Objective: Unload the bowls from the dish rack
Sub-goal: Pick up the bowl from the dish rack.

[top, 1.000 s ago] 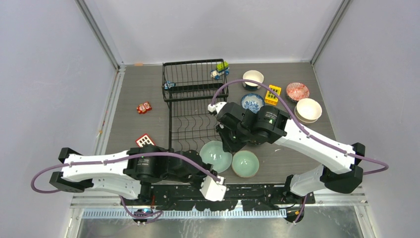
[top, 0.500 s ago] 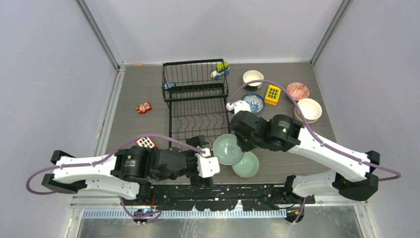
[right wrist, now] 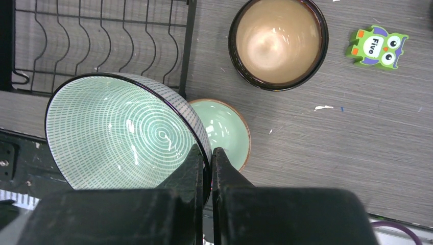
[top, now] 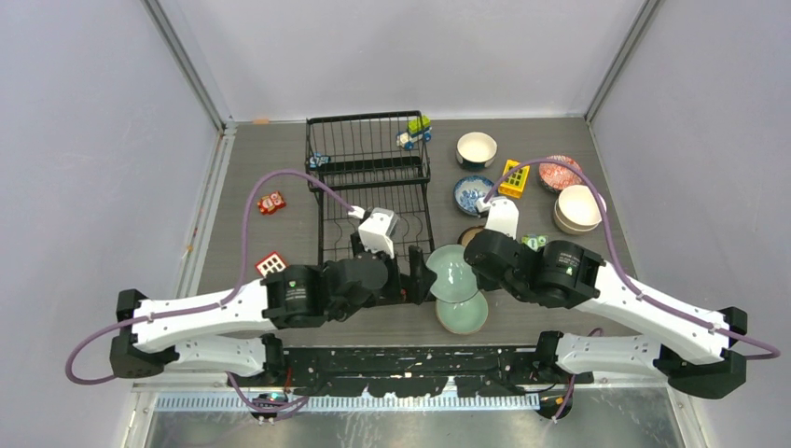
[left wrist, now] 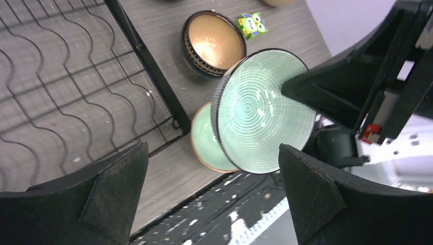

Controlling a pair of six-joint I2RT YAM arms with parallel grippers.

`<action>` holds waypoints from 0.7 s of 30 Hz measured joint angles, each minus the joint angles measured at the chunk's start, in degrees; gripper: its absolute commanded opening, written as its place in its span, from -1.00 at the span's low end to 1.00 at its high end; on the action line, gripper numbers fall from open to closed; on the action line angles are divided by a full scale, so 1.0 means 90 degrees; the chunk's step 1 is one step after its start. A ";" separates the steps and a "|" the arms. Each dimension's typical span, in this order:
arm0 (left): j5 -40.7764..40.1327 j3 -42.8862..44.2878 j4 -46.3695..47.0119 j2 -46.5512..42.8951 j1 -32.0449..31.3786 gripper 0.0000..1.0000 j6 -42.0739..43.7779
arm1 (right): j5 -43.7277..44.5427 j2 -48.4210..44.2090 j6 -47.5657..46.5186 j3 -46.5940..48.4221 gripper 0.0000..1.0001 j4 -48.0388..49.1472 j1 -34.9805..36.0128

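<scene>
- Currently, the plain pale-green ceramic bowl (right wrist: pixel 224 130) sits on the grey surface (right wrist: pixel 316 148) partly beneath the load; a drop would strike it.
- Right fingers (right wrist: pixel 199 168) pinch only the rim of the tilted teal ringed bowl (right wrist: pixel 122 132), just beside the black wire dish rack (right wrist: pixel 190 51); so thin a grip may let it swing or slip.
- Left fingers (left wrist: pixel 117 199) stand wide beside it and could knock it.
- Farther off, the brown-rimmed tan bowl (right wrist: pixel 278 41) and green owl toy (right wrist: pixel 377 47) crowd the landing spot.
</scene>
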 measured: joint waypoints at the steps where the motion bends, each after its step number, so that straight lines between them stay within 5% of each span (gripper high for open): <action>1: -0.0053 0.0000 0.0046 0.0097 0.0058 0.99 -0.0313 | 0.0029 0.0007 0.0073 -0.0010 -0.99 0.0007 0.0000; 9: -0.0461 0.0668 -0.0308 0.0799 0.0126 0.99 -0.1501 | 0.0046 0.0017 0.0544 -0.0017 -0.99 0.0192 0.0000; 21: -0.0539 0.0894 -0.0792 0.1190 0.0260 -0.16 -0.1870 | -0.0005 0.0092 0.0729 -0.0017 -0.99 0.0240 0.0000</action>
